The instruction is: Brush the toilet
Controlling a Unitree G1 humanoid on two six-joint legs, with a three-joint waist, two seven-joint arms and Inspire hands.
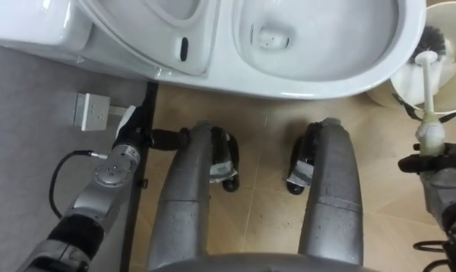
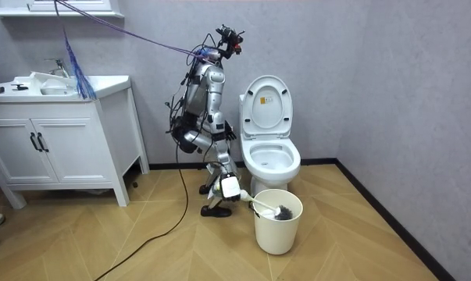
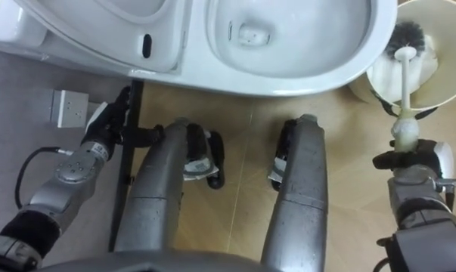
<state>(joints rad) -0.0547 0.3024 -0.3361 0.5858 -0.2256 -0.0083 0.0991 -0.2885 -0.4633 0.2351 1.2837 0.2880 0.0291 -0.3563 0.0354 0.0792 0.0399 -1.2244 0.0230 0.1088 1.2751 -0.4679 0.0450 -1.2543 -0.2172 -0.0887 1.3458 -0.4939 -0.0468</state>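
I read the toilet (image 1: 341,75) as glossy, smooth — ceramic-looking. Floor (image 1: 262,174) is wood-grain plank, low sheen; brush handle (image 1: 427,87) smooth white plastic.

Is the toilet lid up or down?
Up. The lid stands raised behind the bowl, and the bowl's inside shows.
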